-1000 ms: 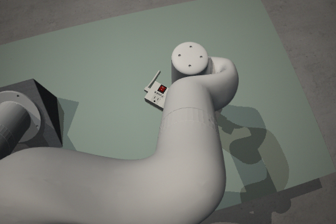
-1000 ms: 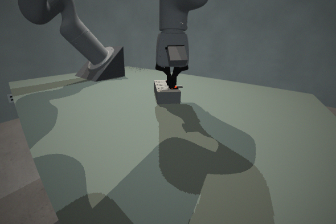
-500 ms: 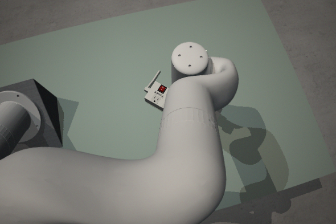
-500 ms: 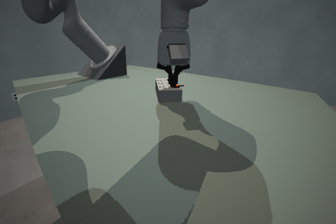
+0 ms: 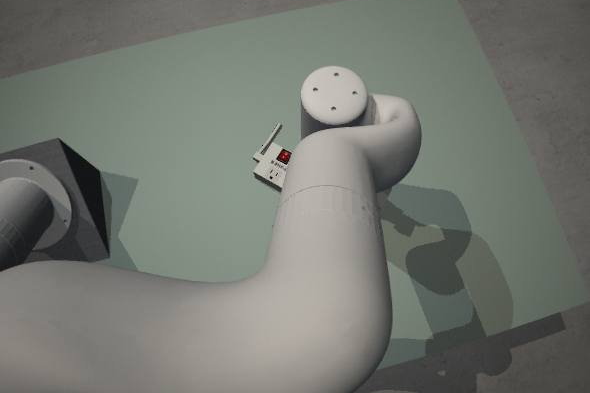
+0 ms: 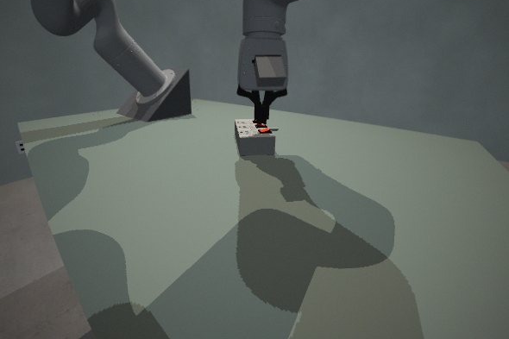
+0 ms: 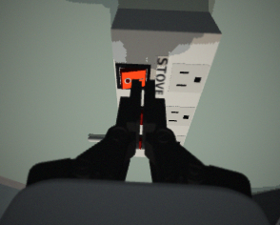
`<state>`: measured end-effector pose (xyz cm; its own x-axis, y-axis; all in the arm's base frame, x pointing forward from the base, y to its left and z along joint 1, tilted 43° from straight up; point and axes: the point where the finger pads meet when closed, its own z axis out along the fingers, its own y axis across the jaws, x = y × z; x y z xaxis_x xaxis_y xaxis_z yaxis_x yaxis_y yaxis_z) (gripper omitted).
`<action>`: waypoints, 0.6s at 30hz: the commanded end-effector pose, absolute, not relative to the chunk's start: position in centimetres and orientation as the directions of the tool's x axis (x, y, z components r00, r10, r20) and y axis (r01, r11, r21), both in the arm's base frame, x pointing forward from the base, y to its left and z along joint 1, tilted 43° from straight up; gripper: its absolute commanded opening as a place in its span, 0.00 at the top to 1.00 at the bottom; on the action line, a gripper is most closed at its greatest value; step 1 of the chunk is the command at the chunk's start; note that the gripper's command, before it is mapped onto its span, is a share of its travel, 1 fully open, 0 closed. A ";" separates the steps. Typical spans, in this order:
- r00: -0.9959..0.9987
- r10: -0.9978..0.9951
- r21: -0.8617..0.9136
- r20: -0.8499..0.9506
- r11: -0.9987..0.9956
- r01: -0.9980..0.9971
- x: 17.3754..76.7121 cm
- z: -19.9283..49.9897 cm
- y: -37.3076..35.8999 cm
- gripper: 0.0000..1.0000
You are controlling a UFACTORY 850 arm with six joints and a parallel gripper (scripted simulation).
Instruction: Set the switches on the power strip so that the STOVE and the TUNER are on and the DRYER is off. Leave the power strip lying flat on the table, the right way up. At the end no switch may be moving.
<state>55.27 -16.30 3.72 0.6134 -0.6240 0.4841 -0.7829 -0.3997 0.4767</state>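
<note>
Power strip (image 6: 254, 141): flat on the table (image 6: 388, 199), upright.
Tool (image 7: 143, 88): pinched narrow, holding nothing, tips just above your STOVE switch (image 7: 129, 76).
Left: tuner, dryer unseen.

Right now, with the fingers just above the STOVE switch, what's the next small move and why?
Probably lift the shut gripper straight up away from the STOVE switch. Its fingertips sit just above the rocker, which glows bright orange, so it looks switched. Rising clears the power strip before moving to another switch.

A smooth pale-grey arm (image 5: 330, 241) with a four-holed round cap (image 5: 334, 92), grey wrist housing (image 6: 263, 65) and black fingers.
</note>
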 end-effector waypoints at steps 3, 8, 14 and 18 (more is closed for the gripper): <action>0.613 -0.623 0.476 0.486 -0.400 -0.784 55.5 4.9 -15.2 1.00; 0.613 -0.623 0.476 0.486 -0.400 -0.784 55.6 5.2 -15.0 1.00; 0.613 -0.623 0.476 0.486 -0.400 -0.784 55.6 5.2 -15.0 1.00; 0.613 -0.623 0.476 0.486 -0.400 -0.784 55.6 5.2 -15.0 1.00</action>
<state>55.49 -15.02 5.16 0.6133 -0.6236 0.4848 -0.7830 -0.3992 0.4770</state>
